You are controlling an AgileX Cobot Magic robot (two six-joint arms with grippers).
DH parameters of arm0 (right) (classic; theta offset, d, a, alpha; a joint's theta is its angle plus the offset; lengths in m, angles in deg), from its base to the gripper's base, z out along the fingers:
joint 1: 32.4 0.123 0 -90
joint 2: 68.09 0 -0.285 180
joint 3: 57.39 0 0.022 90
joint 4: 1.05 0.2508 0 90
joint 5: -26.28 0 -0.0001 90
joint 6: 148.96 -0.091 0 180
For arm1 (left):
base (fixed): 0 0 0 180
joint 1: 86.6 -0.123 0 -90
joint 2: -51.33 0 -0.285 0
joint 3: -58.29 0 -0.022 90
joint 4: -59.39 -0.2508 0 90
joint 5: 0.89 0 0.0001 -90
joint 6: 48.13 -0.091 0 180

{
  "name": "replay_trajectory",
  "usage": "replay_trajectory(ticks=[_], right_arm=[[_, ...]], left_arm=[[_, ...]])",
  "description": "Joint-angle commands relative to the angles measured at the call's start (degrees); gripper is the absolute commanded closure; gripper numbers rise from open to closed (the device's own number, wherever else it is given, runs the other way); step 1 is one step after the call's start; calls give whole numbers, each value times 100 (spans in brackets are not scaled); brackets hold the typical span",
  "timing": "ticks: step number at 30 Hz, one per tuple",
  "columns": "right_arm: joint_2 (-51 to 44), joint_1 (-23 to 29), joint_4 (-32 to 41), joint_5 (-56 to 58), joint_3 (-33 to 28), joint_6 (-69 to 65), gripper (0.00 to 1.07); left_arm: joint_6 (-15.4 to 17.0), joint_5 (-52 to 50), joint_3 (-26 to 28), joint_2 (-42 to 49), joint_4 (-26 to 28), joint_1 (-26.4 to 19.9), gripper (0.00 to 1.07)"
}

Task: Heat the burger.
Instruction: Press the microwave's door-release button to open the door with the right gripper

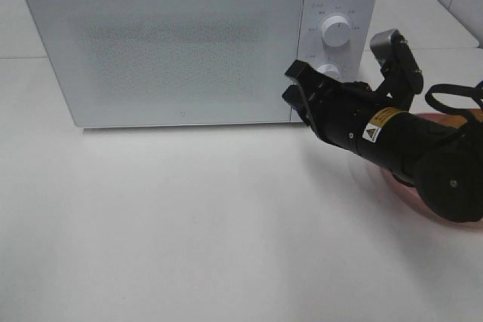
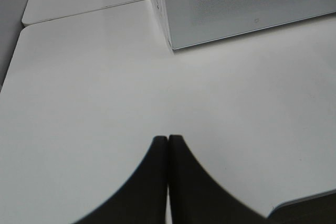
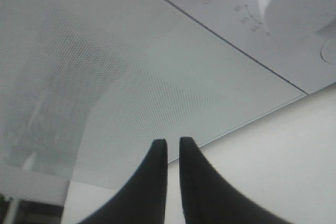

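Right claw (image 1: 291, 84) (barely apart) by right edge of microwave door (image 1: 162, 50).

You've got one microwave (image 1: 162, 50) at 11 o'clock, two knobs on it near 1 o'clock, upper knob (image 1: 334, 30) and lower knob (image 1: 329, 71), one pink plate (image 1: 413, 195) at 4 o'clock, and two grippers: left gripper (image 2: 168, 141), right gripper (image 1: 296, 83).

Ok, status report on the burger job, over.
Left gripper shut, above table. Right gripper barely open, empty, at microwave door right edge. Burger not in view. Door closed.
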Motion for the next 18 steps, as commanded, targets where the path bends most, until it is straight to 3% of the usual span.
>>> replay_trajectory(ticks=[1,11,18], right_arm=[[0,11,401,-120,11,-728,99],[6,11,1558,57,11,-1874,99],[6,11,2143,344,120,-1862,99]], left_arm=[[17,-80,-6,120,17,11,106],[17,-80,-6,120,17,11,106],[17,-80,-6,120,17,11,106]])
